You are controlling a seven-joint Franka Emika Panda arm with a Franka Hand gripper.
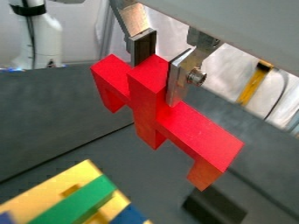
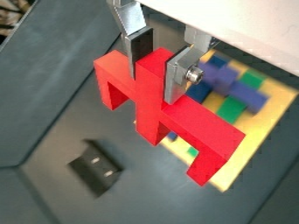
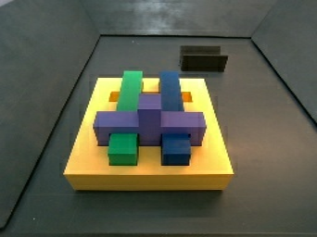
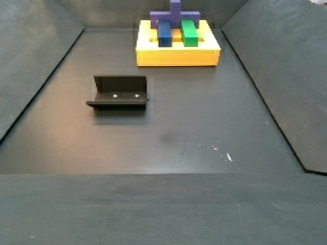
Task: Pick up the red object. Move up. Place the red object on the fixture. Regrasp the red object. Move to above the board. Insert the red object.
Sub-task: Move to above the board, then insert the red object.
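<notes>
Wrist views both show the gripper [image 1: 162,63] clamped on the bright red blocky piece with a cross bar, two short legs and a central stem [image 1: 158,109], the silver finger plates with dark pads [image 2: 140,45] pressing the stem from either side. Red piece is carried clear of the floor; its long cross bar runs across the line of the fingers. Neither side view shows gripper or red piece, so both sit above those frames.

Relation governing the coming move: in a wrist view, the small black open box-like fixture [image 2: 96,165] lies on the dark floor at about 7 o'clock from the held piece, well apart from it. The thick yellow slotted board [image 2: 263,131], bearing green, blue and purple blocks, lies at about 3 o'clock, partly beneath the piece.

Judgement: the fixture stands empty in a side view [image 4: 119,94], and insertion appears outstanding. The next travel should run away from the fixture, toward the board.
</notes>
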